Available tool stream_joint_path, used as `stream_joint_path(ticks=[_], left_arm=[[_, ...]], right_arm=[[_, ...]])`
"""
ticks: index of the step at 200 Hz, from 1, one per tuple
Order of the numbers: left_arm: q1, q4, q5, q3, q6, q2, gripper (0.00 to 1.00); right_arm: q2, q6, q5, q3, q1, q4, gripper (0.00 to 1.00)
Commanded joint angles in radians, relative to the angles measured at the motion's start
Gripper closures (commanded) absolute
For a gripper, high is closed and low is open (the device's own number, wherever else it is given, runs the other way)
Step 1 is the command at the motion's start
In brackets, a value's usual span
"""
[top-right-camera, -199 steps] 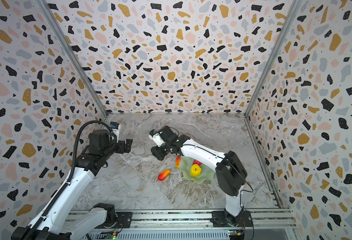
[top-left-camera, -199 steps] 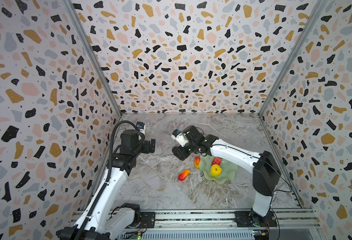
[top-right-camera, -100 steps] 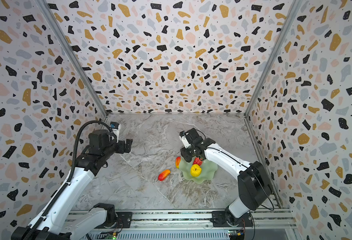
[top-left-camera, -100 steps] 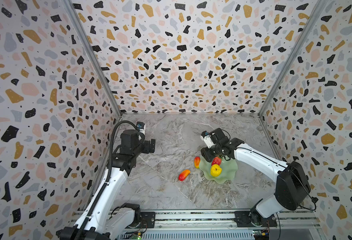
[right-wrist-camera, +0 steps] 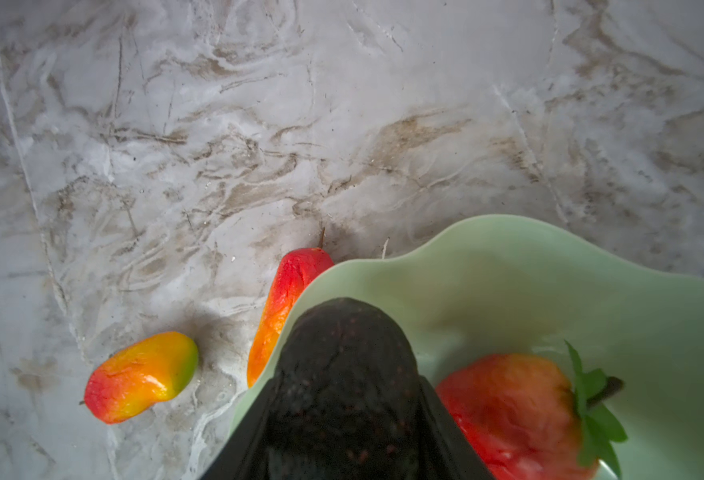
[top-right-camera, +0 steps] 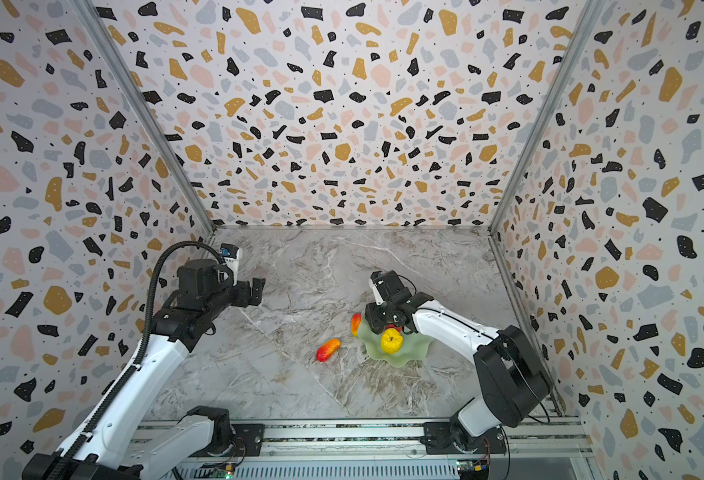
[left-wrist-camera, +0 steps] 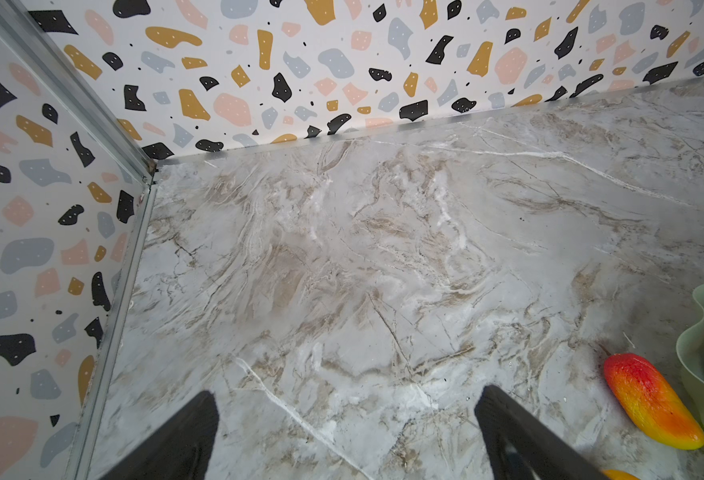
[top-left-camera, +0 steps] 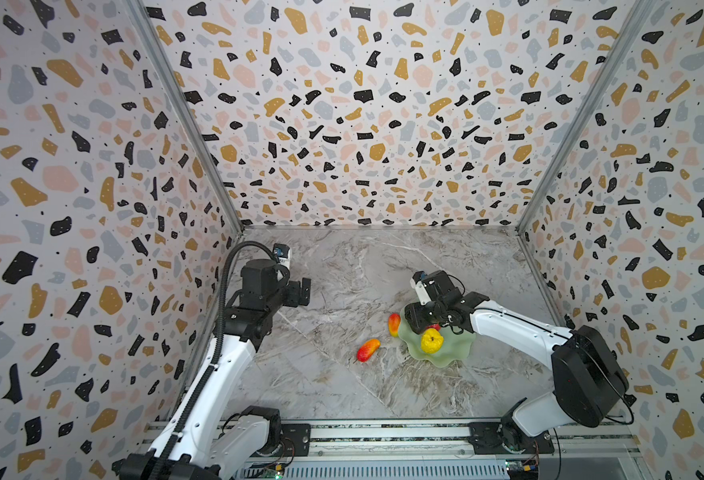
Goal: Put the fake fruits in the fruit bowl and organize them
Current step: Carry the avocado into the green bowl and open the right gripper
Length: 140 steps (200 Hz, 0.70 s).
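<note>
Two fruits lie inside the fruit bowl [top-left-camera: 456, 353]: the lumpy yellow fruit [top-left-camera: 432, 341] near its middle and, just behind it, the red strawberry [right-wrist-camera: 516, 407] with its green leaves. The bowl stands on the marble table [top-left-camera: 342, 270], a little right of the centre in both top views. The right gripper [right-wrist-camera: 348, 440] is over the left part of the bowl, and its two black fingers [right-wrist-camera: 445, 432] are clamped on the dark oval fruit [right-wrist-camera: 346, 357], one on each side of it. This fruit is above the inner slope of the bowl, close to the strawberry, and I cannot tell if it touches the bowl. Outside, on the table, the nearer elongated fruit [top-left-camera: 394, 324] lies just beside the wavy rim, perhaps touching it. The farther elongated fruit [top-left-camera: 368, 350] lies alone, a little apart from the bowl, toward the front and the left. The left gripper [left-wrist-camera: 348, 392] hangs above bare table near the left wall [top-left-camera: 92, 249], well apart from all fruits, with its fingers [left-wrist-camera: 192, 432] wide apart and nothing between them.
</note>
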Motion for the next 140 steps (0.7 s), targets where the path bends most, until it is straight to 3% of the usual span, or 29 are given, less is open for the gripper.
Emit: stream_joint_path(ticks=[1, 71, 140], left_arm=[[0.005, 0.019, 0.009, -0.001, 0.001, -0.018, 0.00], [0.005, 0.021, 0.014, 0.000, 0.000, -0.014, 0.00], [0.005, 0.020, 0.022, 0.001, 0.001, -0.012, 0.00]], right_arm=[[-0.018, 0.111, 0.016, -0.009, 0.020, 0.075, 0.79], [-0.052, 0.203, 0.208, -0.053, 0.059, 0.018, 0.79], [-0.038, 0.224, 0.271, -0.052, 0.078, -0.017, 0.69]])
